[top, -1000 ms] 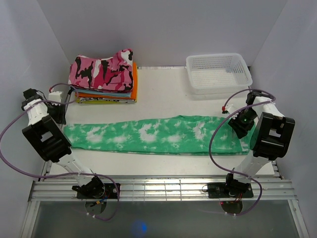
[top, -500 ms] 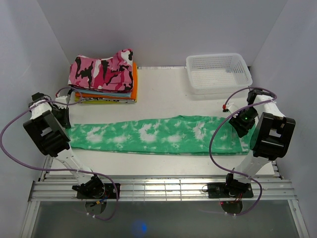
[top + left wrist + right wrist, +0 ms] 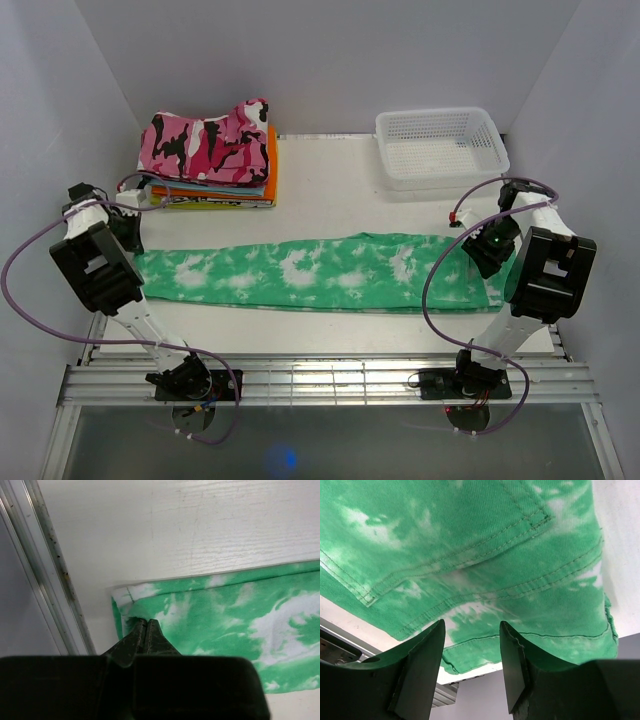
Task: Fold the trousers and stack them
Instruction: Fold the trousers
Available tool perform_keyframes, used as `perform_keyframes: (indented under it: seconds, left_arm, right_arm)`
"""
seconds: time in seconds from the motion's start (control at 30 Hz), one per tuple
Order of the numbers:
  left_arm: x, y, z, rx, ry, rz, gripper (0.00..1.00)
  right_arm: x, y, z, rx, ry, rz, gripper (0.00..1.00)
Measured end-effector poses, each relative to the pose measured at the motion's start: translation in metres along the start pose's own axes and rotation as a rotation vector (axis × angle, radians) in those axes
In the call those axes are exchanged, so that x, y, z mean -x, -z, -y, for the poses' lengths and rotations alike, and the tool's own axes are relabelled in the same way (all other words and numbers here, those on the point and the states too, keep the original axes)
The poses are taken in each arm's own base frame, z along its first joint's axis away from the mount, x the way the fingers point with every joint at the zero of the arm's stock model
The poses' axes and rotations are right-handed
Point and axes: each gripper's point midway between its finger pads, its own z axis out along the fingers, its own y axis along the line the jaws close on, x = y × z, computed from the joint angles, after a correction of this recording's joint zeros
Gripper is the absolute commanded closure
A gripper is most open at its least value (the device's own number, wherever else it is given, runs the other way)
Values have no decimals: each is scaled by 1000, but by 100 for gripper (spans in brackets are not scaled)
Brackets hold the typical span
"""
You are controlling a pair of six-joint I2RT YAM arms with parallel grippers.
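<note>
- Mint-green, white-blotched soft fabric trousers (image 3: 310,272) lie flat as one long band across the white table (image 3: 330,190), cuffs to the left and waist to the right.
- No crosswise fold shows yet, so by the look of it the folding is barely begun and the stacking is all still to do.
- At the back left, the pile of folded clothes (image 3: 215,160) topped by a pink camouflage garment sits apart from the trousers, behind the cuff end.
- At the cuff end, the left gripper (image 3: 145,627) is down on the cloth with its jaws pressed together just inside the hem corner, apparently pinching the fabric.
- At the waist end, the right gripper (image 3: 471,630) hangs over the seamed waistband and pocket, jaws partly apart and holding nothing visible; whether its fingers touch the cloth cannot be told.
</note>
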Motion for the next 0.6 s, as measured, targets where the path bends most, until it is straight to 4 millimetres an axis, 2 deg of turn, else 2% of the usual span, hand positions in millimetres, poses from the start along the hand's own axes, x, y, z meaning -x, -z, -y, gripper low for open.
perform_keyframes:
  seconds: [0.03, 0.07, 0.1, 0.2, 0.23, 0.27, 0.3, 0.37, 0.4, 0.5, 0.6]
  left_arm:
    - [0, 0, -1, 6, -4, 0, 100]
    - [0, -1, -3, 13, -6, 1, 92]
    - [0, -1, -5, 24, -9, 3, 82]
    - [-1, -3, -9, 46, -11, 1, 46]
    - [0, -3, -10, 52, -10, 3, 39]
    - [1, -2, -11, 57, -9, 8, 37]
    - [2, -1, -12, 62, -7, 14, 29]
    - [7, 4, -12, 67, -9, 33, 23]
    - [11, 8, -10, 68, -12, 49, 15]
    - [24, 28, -2, 64, -25, 111, 13]
    - [35, 50, 20, 54, -65, 182, 12]
  right_arm:
    - [0, 0, 0, 1, 0, 0, 47]
    - [0, -1, -1, 2, 0, -1, 47]
    - [-1, -1, -1, 4, -1, -2, 47]
    - [-1, -1, -1, 4, -1, -2, 46]
    - [-1, -1, -1, 5, -1, -1, 44]
    - [0, -1, -2, 5, -1, 0, 44]
    - [0, -1, -2, 7, -2, 5, 43]
    - [4, 0, -3, 16, -7, 25, 43]
    - [8, 3, -3, 19, -15, 43, 43]
    - [28, 21, 5, 2, -55, 142, 39]
    - [54, 54, 21, -48, -128, 296, 36]
